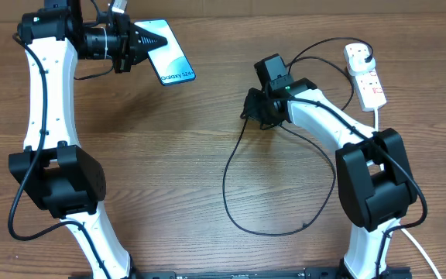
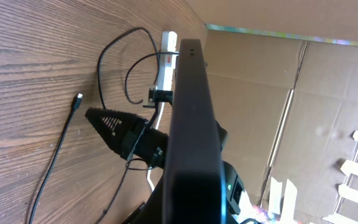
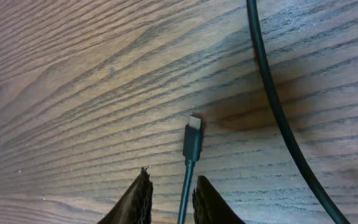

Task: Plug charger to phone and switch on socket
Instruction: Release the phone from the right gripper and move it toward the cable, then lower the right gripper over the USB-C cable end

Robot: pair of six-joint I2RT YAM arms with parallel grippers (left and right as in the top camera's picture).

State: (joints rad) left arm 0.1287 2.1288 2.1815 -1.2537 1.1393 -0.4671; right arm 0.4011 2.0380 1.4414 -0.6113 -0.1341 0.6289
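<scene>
Two narrow-set jaws on right gripper (image 3: 171, 204), astride charger (image 3: 192, 144) just behind its connector tip, bare table (image 3: 73, 93) showing on one side, so not yet clamped. Left gripper (image 1: 147, 43) clamped on phone (image 1: 173, 56), held tilted at far left, well apart from the tip; socket (image 1: 367, 76) at far right. Best closed squarely on the stiff connector body rather than the soft cable, with the tip kept level for the phone's port.

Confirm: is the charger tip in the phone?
Out. The charger tip lies on the table at the right gripper; the left gripper holds the phone.
</scene>
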